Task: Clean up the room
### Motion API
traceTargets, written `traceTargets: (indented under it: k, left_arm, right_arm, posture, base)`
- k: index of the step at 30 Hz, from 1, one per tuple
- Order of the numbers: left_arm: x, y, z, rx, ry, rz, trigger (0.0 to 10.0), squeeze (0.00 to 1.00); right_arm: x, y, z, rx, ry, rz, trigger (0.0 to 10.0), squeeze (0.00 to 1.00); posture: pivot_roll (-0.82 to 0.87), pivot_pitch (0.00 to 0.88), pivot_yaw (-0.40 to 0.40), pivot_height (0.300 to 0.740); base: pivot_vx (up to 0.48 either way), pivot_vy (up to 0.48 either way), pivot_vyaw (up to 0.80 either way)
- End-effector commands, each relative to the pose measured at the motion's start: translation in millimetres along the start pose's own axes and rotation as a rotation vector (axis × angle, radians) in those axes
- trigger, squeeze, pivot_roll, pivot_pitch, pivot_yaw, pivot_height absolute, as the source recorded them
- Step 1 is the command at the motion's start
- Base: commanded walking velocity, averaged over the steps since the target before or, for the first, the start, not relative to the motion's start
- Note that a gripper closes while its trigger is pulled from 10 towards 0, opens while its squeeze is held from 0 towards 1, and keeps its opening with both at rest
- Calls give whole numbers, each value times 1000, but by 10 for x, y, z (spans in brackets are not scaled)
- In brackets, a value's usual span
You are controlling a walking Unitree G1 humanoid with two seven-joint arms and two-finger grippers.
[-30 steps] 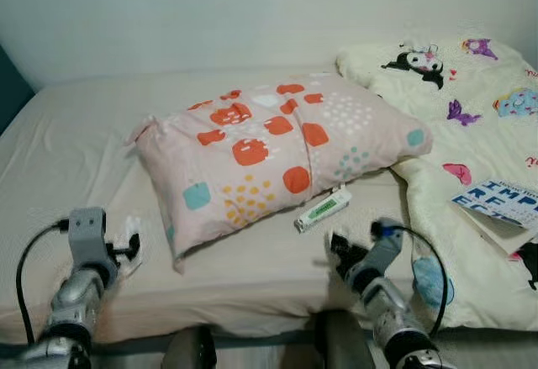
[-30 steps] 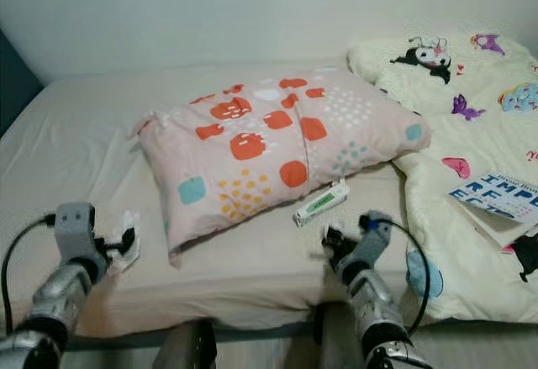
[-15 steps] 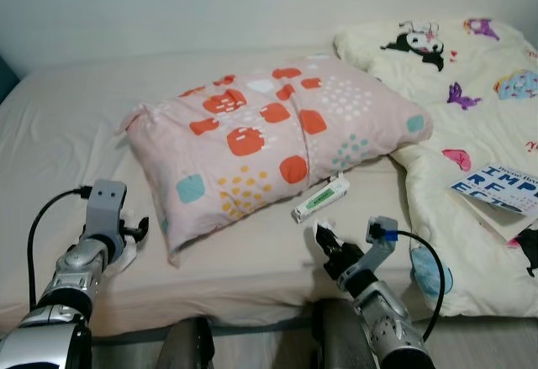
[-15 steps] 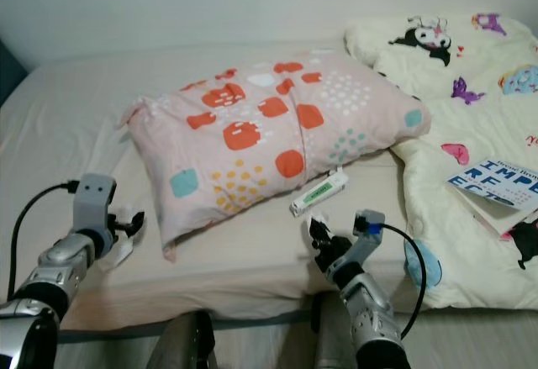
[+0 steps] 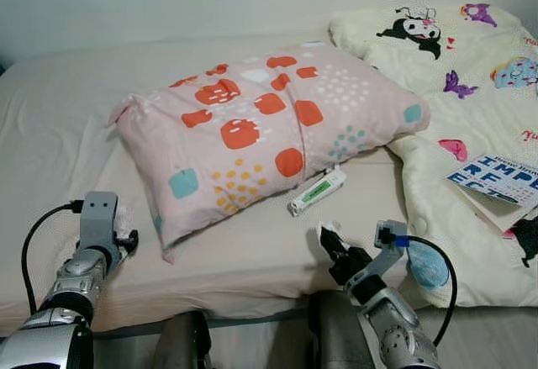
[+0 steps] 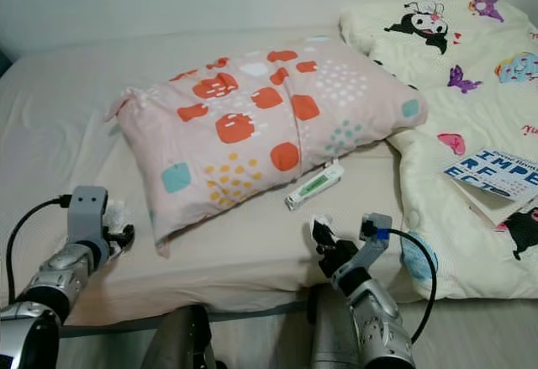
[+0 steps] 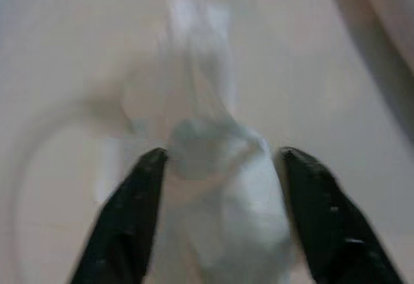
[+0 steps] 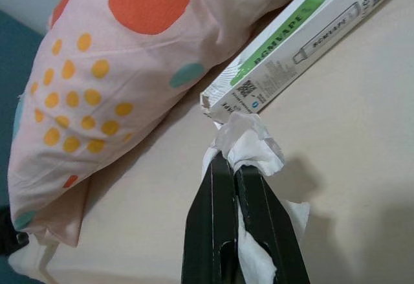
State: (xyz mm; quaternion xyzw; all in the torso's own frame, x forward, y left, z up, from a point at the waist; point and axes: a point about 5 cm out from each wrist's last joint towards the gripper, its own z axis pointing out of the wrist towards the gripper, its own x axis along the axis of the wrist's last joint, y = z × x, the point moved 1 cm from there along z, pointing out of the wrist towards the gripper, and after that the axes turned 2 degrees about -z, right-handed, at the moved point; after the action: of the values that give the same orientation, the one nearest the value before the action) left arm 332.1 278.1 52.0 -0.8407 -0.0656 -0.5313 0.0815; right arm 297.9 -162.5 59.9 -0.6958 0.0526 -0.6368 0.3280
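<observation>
A crumpled white tissue (image 8: 249, 138) is pinched in my right gripper (image 8: 236, 164), which is shut on it just above the bed's front edge. It hangs close to a green-and-white carton (image 5: 317, 191) that lies against the patterned pillow (image 5: 261, 125). At the left front of the bed, my left gripper (image 5: 126, 239) is open around a second white tissue wad (image 7: 220, 187). The wad lies between the two black fingers (image 7: 129, 219), and neither presses on it.
The beige mattress (image 5: 50, 142) runs to the wall behind. A cream cartoon-print blanket (image 5: 471, 92) covers the right side, and a book (image 5: 496, 186) lies on it. The bed's front edge (image 5: 235, 302) is right at my arms.
The camera has shifted, so the bed sits a little differently in view. Only the right gripper holds its tissue. The left gripper rose slightly and then came back down to the sheet.
</observation>
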Motion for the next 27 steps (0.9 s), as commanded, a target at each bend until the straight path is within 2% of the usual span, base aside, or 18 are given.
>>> traceTargets:
  k: [1,6,17,18,19,20,21,22,23,24,25,27]
  left_arm:
    - [-249,-16,-46,4,-91,-21,0,0]
    - [-426,19,-83,-13,-171,-57,0,0]
    - [-353,-37,-70,29,-134,-116,0,0]
    - [-300,-47,-60,36,-103,-155,0,0]
    - [-193,-70,-44,39,-40,-236,0,0]
    - [-193,-70,-44,39,-40,-236,0,0]
    - [-119,-88,-36,40,5,-291,0,0]
    - [-119,-88,-36,40,5,-291,0,0]
    - [-3,-120,-28,30,73,-364,0,0]
    - [158,-179,-27,4,165,-482,0,0]
    - [158,-179,-27,4,165,-482,0,0]
    - [407,-264,-56,-98,326,-649,0,0]
  right_arm:
    - [-57,1,-38,-13,-20,11,0,0]
    - [5,-3,-31,-26,-23,-3,0,0]
    - [2,-87,40,2,-41,-27,0,0]
    - [-11,-122,62,13,-46,-34,0,0]
    - [-26,-157,88,22,-49,-36,0,0]
    - [-26,-157,88,22,-49,-36,0,0]
    - [-34,-176,106,26,-51,-37,0,0]
    - [-34,-176,106,26,-51,-37,0,0]
    - [-40,-198,127,32,-56,-41,0,0]
    - [-40,-222,157,42,-57,-43,0,0]
    - [-40,-222,157,42,-57,-43,0,0]
    - [-20,-257,228,59,-57,-49,0,0]
  posture:
    - [-142,322,14,592]
    - [-137,310,15,592]
    - [-127,290,15,592]
    - [-124,283,13,592]
    - [-122,276,11,592]
    - [-122,276,11,592]
    - [-122,274,10,592]
    - [-122,274,10,592]
    - [-115,265,8,592]
    - [-105,254,5,592]
    - [-105,254,5,592]
    - [-82,230,-4,592]
  base:
    - [0,0,0]
    - [0,0,0]
    - [0,0,0]
    - [0,0,0]
    - [0,0,0]
    - [0,0,0]
    - [0,0,0]
    - [0,0,0]
    - [0,0,0]
    - [0,0,0]
    - [0,0,0]
    - [0,0,0]
